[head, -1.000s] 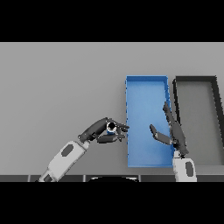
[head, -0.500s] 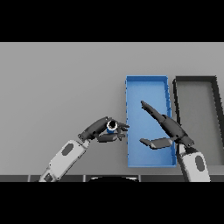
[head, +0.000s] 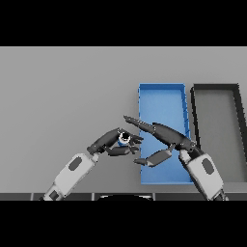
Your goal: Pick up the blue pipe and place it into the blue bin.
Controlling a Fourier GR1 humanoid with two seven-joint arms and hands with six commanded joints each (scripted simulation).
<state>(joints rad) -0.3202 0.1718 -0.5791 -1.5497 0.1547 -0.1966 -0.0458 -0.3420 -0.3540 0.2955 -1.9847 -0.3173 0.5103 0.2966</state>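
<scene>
Blue pipe [head: 124, 139] sat pinched in the curled fingers of the left hand [head: 112, 143], just off the blue bin's [head: 161, 88] 9 o'clock wall, above the grey table [head: 62, 96]. At its 3 o'clock, the right hand [head: 164, 137] reached over the bin with fingers straight and spread wide, fingertips nearly touching the pipe. Beyond the bin's 3 o'clock side lay a black bin [head: 214, 87].

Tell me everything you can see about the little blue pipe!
The blue pipe is a small, short tube. Its round open end, with a dark hole, faces up toward the camera. The left hand curls round it, hiding most of it. It sits just left of the blue bin, outside it. The right hand reaches toward it, fingers straight.
</scene>
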